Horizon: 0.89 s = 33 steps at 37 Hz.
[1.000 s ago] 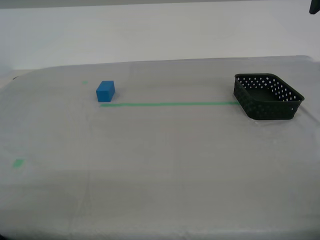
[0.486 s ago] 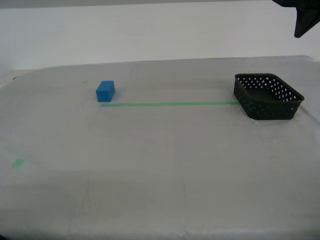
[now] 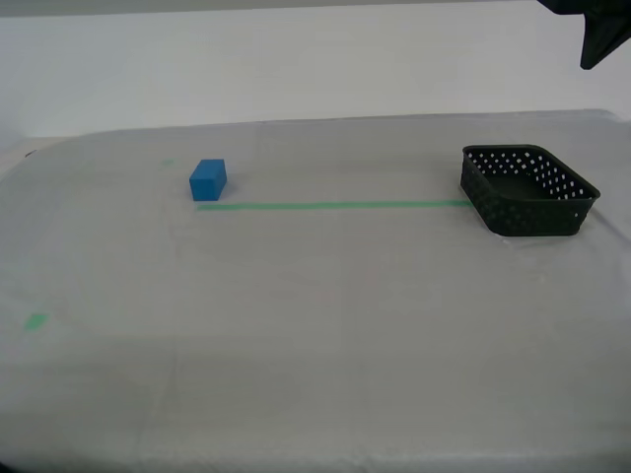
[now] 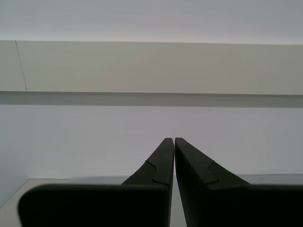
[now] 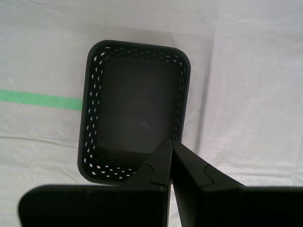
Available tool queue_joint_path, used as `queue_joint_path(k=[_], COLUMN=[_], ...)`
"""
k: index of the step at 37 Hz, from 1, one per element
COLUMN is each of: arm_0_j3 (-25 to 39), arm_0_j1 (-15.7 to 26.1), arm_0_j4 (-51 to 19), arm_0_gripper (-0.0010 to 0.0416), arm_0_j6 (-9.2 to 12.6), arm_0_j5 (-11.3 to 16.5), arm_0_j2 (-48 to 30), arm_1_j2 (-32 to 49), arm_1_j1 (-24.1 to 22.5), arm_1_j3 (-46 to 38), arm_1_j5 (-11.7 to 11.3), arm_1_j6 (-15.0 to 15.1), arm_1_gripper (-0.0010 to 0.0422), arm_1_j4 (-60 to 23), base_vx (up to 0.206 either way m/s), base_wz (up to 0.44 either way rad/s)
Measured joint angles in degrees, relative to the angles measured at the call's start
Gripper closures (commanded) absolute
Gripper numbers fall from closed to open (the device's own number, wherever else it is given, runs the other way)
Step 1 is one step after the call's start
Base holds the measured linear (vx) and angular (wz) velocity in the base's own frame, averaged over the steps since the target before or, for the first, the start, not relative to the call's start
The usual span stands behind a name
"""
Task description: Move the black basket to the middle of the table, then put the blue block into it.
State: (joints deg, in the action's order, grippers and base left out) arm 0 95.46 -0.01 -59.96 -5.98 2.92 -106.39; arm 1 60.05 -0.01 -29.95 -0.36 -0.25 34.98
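The black basket (image 3: pixel 527 190) stands empty on the table (image 3: pixel 315 325) at the exterior view's right, at the end of the green tape line (image 3: pixel 330 205). It also shows in the first wrist view (image 5: pixel 137 106), seen from straight above. My first gripper (image 5: pixel 171 144) is shut and empty, high above the basket; a dark part of an arm (image 3: pixel 601 34) shows at the exterior view's top right. The blue block (image 3: pixel 208 179) sits at the exterior view's left, just behind the tape line. My second gripper (image 4: pixel 174 141) is shut and empty, facing a pale wall.
Small green marks sit on the cloth at the exterior view's left (image 3: pixel 36 320) and behind the block (image 3: pixel 167 163). A pale wall rises behind the table. The table's far edge runs just behind the basket.
An arm came further into the exterior view's top right corner between the earliest frame and half a second ago. It has held still since. Basket and block have not moved.
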Motion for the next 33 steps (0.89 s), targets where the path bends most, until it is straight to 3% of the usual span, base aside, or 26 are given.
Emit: queue_joint_path(k=[14, 33], arm_0_j3=[0.0, 0.0], arm_0_j1=[0.02, 0.02], arm_0_j4=[-0.31, -0.52], arm_0_gripper=[0.0394, 0.0246], arm_0_j6=[0.68, 1.27], arm_0_j5=[-0.04, -0.09], arm_0_j2=[0.0, 0.0], arm_1_j2=[0.0, 0.0], arm_1_j1=[0.0, 0.0], arm_1_j3=[0.0, 0.0], arm_1_j5=[0.0, 0.0], arm_1_j6=[0.0, 0.0], arm_1_gripper=[0.0412, 0.0412], arm_1_j4=[0.0, 0.0], base_vx=[0.0, 0.0], base_wz=[0.0, 0.0])
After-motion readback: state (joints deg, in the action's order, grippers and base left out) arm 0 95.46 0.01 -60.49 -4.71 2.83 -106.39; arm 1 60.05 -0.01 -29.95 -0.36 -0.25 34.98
